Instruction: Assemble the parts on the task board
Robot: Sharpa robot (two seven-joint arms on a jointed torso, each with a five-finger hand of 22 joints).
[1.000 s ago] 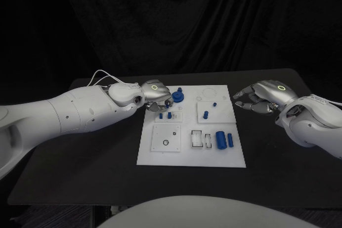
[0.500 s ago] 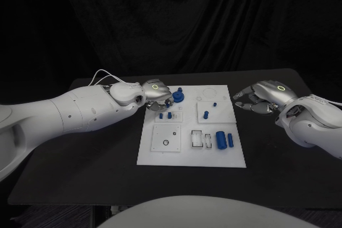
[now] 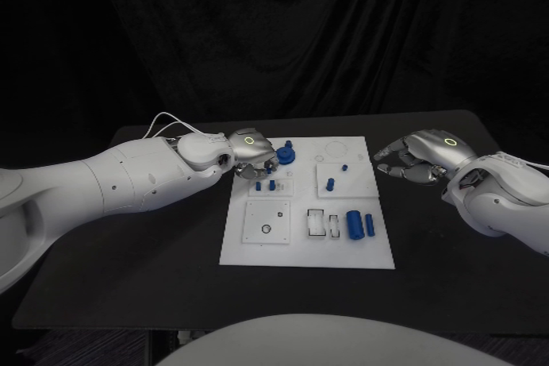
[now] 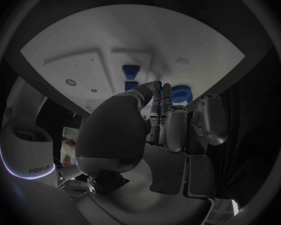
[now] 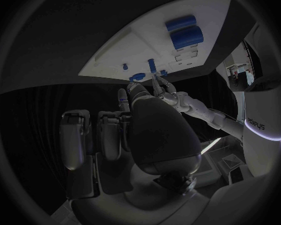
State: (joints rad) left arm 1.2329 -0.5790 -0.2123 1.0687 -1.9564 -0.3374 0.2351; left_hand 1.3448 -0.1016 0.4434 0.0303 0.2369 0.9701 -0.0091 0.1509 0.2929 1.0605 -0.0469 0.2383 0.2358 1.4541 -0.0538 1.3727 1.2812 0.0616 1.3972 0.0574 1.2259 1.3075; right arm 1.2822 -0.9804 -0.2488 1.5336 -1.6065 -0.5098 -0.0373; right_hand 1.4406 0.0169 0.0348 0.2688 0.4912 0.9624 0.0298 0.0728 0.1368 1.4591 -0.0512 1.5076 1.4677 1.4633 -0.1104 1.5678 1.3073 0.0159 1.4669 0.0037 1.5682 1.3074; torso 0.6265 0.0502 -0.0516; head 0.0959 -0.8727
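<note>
The white task board (image 3: 309, 247) lies mid-table. My left hand (image 3: 251, 153) hovers over its far left corner, fingers bunched and pointing down beside a blue round part (image 3: 286, 153). In the left wrist view the left hand (image 4: 162, 117) reaches toward that round part (image 4: 180, 92) and a blue piece (image 4: 131, 70); whether anything sits between the fingertips is hidden. My right hand (image 3: 416, 158) hangs just off the board's right edge, fingers curled in and holding nothing. Small blue pegs (image 3: 266, 186) and a taller peg (image 3: 331, 183) stand in the board. Two blue cylinders (image 3: 360, 224) lie near its right side.
The black table (image 3: 137, 263) has bare surface on both sides of the board and in front of it. In the right wrist view the board (image 5: 147, 42) carries the two cylinders (image 5: 185, 31), and my left hand (image 5: 160, 85) shows beyond it.
My left hand has stayed beside the blue round part. The right hand and the parts on the board stay where they were.
</note>
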